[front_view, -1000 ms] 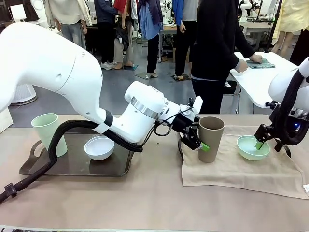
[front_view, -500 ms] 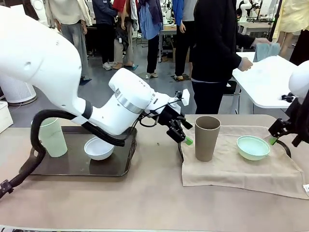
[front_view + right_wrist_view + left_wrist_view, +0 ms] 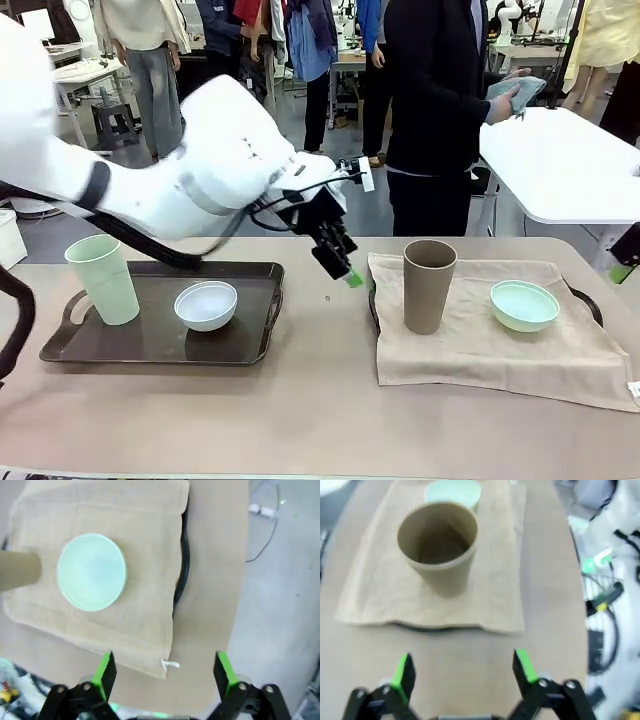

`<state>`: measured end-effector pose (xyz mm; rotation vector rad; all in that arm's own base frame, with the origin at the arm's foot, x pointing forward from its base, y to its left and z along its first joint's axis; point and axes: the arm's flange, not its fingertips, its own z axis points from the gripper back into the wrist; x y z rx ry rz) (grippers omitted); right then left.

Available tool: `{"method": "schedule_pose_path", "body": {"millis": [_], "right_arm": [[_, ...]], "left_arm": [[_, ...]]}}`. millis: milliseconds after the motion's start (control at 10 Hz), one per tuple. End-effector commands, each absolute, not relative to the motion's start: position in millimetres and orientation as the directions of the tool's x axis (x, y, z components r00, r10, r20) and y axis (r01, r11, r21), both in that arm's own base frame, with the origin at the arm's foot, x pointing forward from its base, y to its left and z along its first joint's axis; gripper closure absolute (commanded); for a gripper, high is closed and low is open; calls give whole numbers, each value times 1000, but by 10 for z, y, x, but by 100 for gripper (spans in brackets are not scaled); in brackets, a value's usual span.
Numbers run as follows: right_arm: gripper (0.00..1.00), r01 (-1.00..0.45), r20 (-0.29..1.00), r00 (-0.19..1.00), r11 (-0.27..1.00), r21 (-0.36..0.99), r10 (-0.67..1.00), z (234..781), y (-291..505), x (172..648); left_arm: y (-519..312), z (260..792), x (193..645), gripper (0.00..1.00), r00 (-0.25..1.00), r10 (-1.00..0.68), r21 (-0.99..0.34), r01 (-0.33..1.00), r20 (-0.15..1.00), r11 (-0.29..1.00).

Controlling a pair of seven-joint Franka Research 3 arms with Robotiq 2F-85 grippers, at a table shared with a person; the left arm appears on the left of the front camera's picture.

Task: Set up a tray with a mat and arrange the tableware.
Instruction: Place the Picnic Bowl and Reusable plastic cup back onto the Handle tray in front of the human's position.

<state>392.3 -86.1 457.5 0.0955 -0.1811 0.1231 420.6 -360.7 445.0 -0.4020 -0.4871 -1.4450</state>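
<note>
The taupe cup (image 3: 430, 285) and mint bowl (image 3: 524, 304) stand apart on the beige mat (image 3: 480, 350). The pale green cup (image 3: 103, 278) and white bowl (image 3: 206, 304) sit in the dark tray (image 3: 150, 342). Left gripper (image 3: 462, 669) and right gripper (image 3: 165, 672): jaws spread wide, empty. The tableware appears rigid, light and smooth; grip cups mid-wall, bowls by the rim.

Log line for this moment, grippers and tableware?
left gripper open, empty | right gripper open, empty | brown cup, mint bowl on mat | green cup, white bowl on bare tray
</note>
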Motion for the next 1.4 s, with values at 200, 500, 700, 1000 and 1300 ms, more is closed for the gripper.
{"method": "schedule_pose_path", "body": {"millis": [200, 500, 700, 1000, 1300], "right_arm": [[0, -111, 182, 978, 993, 29, 104, 4918, -728, 3693], [0, -130, 206, 971, 991, 44, 118, 4970, -761, 3679], [0, -130, 206, 971, 991, 44, 118, 4970, -761, 3679], [0, -130, 206, 971, 991, 44, 118, 4970, -761, 3679], [0, -130, 206, 971, 991, 44, 118, 4970, -761, 3679]], "left_arm": [[-3446, 5634, 3646, 0, 426, -820, 46, 877, 381, 477], [-3243, 5667, 3577, 0, 425, -814, 100, 861, 396, 498], [-3243, 5667, 3577, 0, 425, -814, 100, 861, 396, 498], [-3243, 5667, 3577, 0, 425, -814, 100, 861, 396, 498], [-3243, 5667, 3577, 0, 425, -814, 100, 861, 396, 498]]}}
